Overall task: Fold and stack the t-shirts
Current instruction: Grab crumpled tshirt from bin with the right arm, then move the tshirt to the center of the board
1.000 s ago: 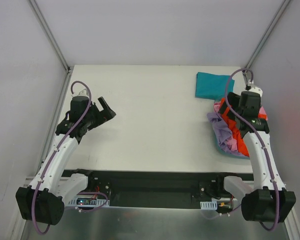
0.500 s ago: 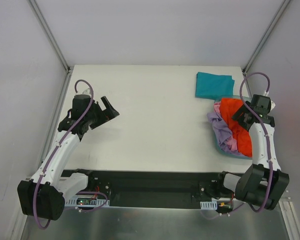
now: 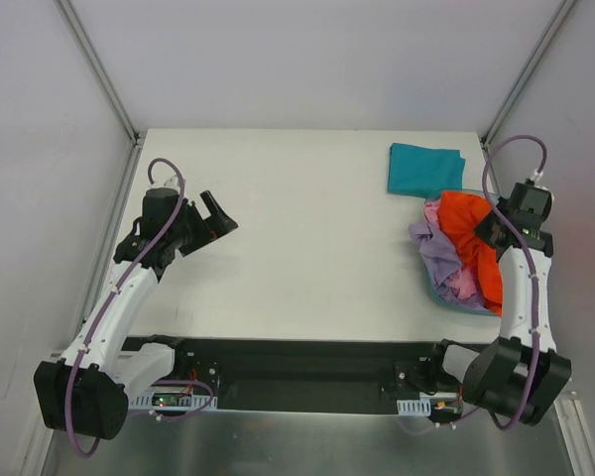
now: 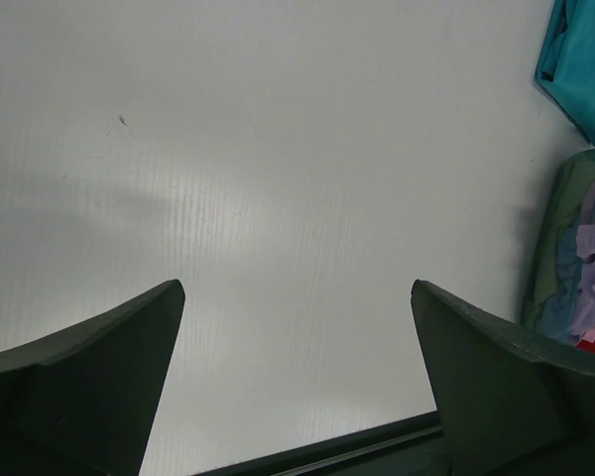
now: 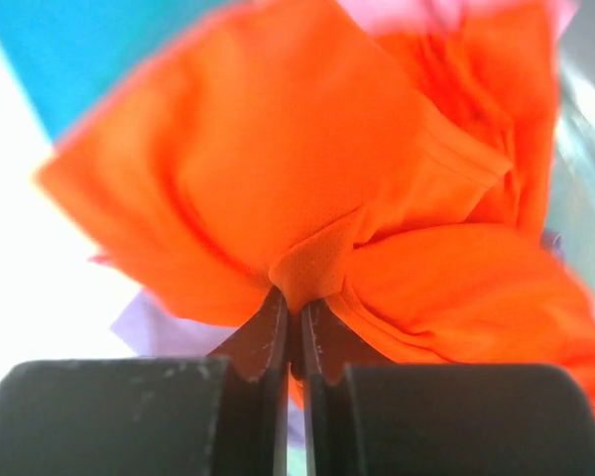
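White walls stand around a flat white table (image 3: 297,238). On the far right lies a teal shirt (image 3: 424,169), folded into a neat flat square. Just near of it, a blue tub (image 4: 547,268) holds a messy heap: a lavender shirt (image 3: 432,256), a pink shirt (image 3: 432,212) and an orange shirt (image 3: 471,238) on top. The right gripper (image 5: 296,300) has its fingers pinched tight on a bunched fold of the soft, wrinkly orange cloth. The left gripper (image 4: 297,297) hangs over the left side, fingers wide apart, holding nothing. I think the step is pulling the orange shirt out. Next it should go to the middle and be spread flat.
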{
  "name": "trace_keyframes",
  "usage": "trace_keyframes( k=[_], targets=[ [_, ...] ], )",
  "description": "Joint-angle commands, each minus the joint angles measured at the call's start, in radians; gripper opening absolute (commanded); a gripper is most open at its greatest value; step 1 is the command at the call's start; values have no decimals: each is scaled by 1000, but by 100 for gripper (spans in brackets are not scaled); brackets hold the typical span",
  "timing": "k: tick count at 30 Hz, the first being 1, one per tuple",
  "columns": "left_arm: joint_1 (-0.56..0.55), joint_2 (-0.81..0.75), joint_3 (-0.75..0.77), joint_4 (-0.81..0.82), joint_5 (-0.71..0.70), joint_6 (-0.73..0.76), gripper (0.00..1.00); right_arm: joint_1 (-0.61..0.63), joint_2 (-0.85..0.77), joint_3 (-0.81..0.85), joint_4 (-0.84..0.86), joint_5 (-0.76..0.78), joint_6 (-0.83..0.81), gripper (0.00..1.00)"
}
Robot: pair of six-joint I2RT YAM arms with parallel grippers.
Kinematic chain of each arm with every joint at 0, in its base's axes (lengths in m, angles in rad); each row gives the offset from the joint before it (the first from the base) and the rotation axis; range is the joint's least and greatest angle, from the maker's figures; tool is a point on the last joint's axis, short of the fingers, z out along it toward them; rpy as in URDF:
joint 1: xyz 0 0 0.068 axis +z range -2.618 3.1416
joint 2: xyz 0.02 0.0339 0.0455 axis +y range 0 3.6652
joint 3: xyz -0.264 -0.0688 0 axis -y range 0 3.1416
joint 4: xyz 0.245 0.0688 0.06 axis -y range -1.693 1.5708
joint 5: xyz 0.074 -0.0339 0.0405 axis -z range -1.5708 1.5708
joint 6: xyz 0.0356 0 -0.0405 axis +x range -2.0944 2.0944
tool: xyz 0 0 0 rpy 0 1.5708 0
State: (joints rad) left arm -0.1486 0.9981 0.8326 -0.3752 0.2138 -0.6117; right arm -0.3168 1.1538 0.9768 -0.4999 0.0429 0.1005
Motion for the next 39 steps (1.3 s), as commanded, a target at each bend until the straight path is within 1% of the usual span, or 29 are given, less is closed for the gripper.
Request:
trace_keyframes(
  k=[1,5,6,9,10,11,13,14,15,16,17,20,21,22,24,25,27,28,30,31,32,33,34,35,36,37,38,39],
  targets=[
    [11,-44,-23,58,39,13,99,-7,-192,146,21,-6,-12,2],
    [11,-53,-33,74,42,23,99,-7,-287,250,20,2,-21,3],
    [11,-53,-36,76,42,21,99,-7,-307,301,24,-3,-24,4],
    [11,-52,-36,82,52,20,99,-7,-313,390,46,-34,-74,4],
    [11,-55,-35,82,55,20,99,-7,-306,466,41,-34,-87,4],
    [11,-55,-38,84,58,17,99,-7,-293,505,32,-34,-94,4],
    [11,-59,-43,87,58,15,99,-7,-244,597,-3,-115,-103,5],
    [11,-59,-46,88,55,13,99,-7,-224,678,-11,-156,-117,5],
    [11,-59,-53,90,47,13,99,-7,-206,712,-14,-207,-110,5],
    [11,-62,-56,90,23,9,99,-5,-189,743,-12,-301,-104,5],
    [11,-62,-59,90,10,7,100,-5,-154,791,-3,-343,-69,6],
    [11,-58,-69,90,2,6,99,-5,-97,839,64,-460,25,6],
    [11,-58,-66,90,4,6,99,-4,-82,864,110,-491,57,6],
    [11,-59,-64,90,10,10,99,7,-69,867,144,-562,120,6],
    [11,-65,-69,90,12,9,99,45,-30,876,242,-621,166,6],
    [11,-75,-69,90,6,7,99,115,-19,882,251,-615,172,6],
    [11,-85,-79,90,-2,-8,99,200,3,882,264,-578,150,6],
    [11,-95,-82,88,-7,-14,100,287,12,882,265,-542,136,6],
    [11,-101,-93,88,-2,-25,99,362,33,887,274,-520,119,7],
    [11,-110,-96,87,1,-29,99,437,43,895,277,-490,114,7],
    [11,-115,-101,85,5,-34,99,479,49,898,274,-451,111,6],
    [11,-122,-110,84,7,-46,100,526,56,899,258,-396,81,7],
    [11,-127,-116,84,7,-52,99,632,61,892,251,-251,61,7],
    [11,-131,-121,84,4,-59,99,684,66,883,253,-182,38,7],
    [11,-134,-127,82,7,-63,99,734,72,875,274,-126,3,7],
    [11,-144,-128,79,12,-65,99,825,92,870,282,-50,-11,7],
    [11,-153,-128,76,15,-65,99,864,107,878,285,9,-21,7],
    [11,-156,-128,70,16,-65,99,901,122,881,294,35,-31,8]
  ],
)
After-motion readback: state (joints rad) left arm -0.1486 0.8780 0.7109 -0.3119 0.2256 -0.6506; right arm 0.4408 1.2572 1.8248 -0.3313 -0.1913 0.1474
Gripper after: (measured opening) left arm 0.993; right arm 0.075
